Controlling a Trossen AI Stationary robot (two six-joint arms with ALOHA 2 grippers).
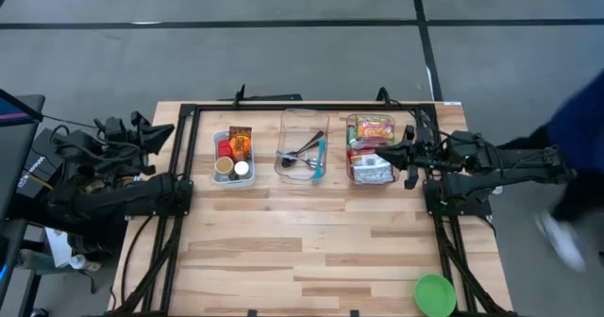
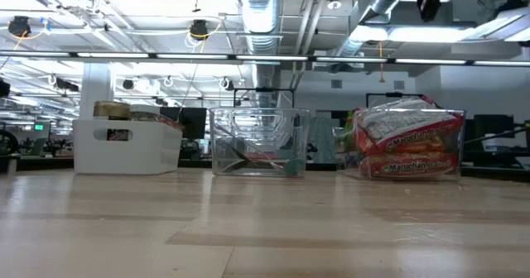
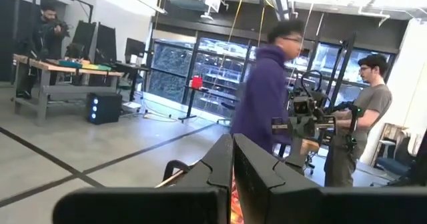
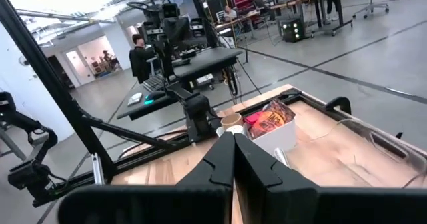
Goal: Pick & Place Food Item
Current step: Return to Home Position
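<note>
spoons (image 1: 304, 153) lie jumbled in the middle clear bin (image 1: 304, 113).

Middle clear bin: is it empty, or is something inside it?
Not empty. In the high view the middle clear bin holds dark spoons and a blue spoon.

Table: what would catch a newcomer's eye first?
Three bins stand in a row: a white snack bin on the left, a clear spoon bin in the middle, a clear noodle bin on the right. A green disc lies alone at a right-hand corner of the table.
</note>
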